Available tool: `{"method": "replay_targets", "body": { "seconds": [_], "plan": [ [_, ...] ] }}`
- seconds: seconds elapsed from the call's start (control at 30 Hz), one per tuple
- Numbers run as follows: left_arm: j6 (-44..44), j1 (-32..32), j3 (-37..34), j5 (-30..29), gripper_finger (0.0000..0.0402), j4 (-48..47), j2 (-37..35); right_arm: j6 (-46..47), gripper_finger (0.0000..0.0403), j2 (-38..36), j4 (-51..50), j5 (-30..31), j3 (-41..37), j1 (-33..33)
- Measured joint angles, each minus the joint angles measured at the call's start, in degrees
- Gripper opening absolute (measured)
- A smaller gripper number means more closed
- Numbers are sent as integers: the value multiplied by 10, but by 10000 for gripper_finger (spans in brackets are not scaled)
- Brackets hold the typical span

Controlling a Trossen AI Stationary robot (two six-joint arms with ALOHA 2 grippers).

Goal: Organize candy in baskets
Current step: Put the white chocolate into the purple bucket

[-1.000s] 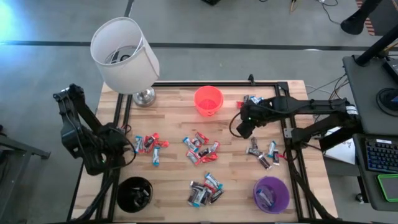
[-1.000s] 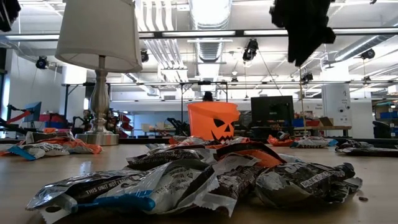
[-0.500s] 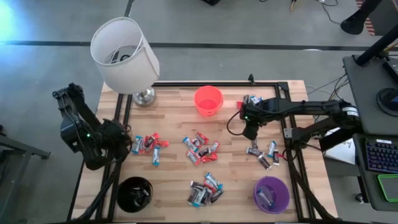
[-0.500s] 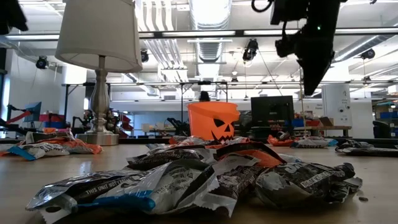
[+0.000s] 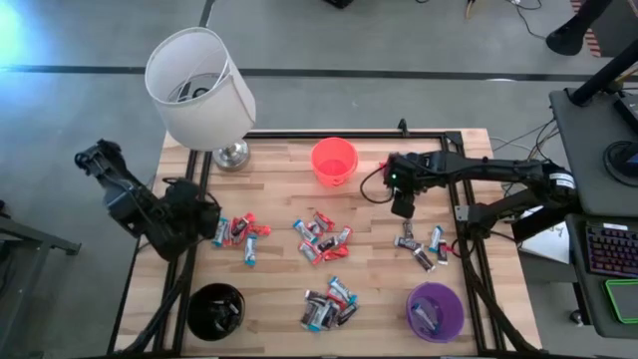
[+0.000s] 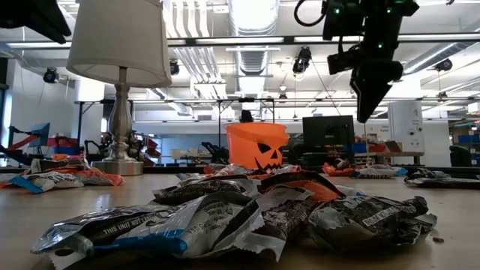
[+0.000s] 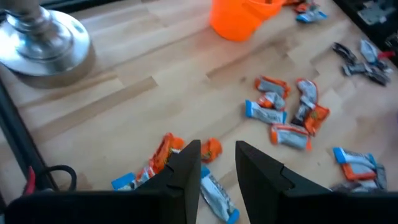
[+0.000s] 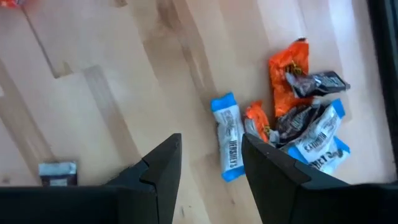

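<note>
Wrapped candy lies on the wooden table in loose clusters: left, centre, near centre, right. The orange basket stands at the far middle, the black basket near left, and the purple basket near right with candy in it. My left gripper hovers open beside the left cluster, over a blue-and-silver candy. My right gripper hangs open above the table, just far of the right cluster; a blue-and-white candy lies below its fingers.
A lamp with a white shade and a silver base stands at the far left corner. A few candies lie far right near the black frame. Bare wood lies between the clusters.
My right gripper has come down toward the table and shifted a little toward the right cluster, rolling its wrist; its fingers now hang lower in the low view. My left arm has swung its gripper toward the far side of the table and rolled. No candy has moved.
</note>
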Motion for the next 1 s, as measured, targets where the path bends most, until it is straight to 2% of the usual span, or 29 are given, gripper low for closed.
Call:
{"method": "replay_targets", "body": {
  "seconds": [0.07,0.2,0.4,0.77,1.0],
  "plan": [
    [15,16,0,-1,81,0,0,-19,160,0,2,-33,-10,-14],
    [43,41,0,-1,81,0,0,-39,160,0,29,-50,-39,-41],
    [59,49,0,-1,81,0,0,-31,160,0,45,-139,-67,-81],
    [92,49,0,-1,81,1,1,-113,160,1,64,-136,-78,-115],
    [122,49,0,0,81,16,1,-126,160,12,96,-146,-105,-116]
  ]
}}
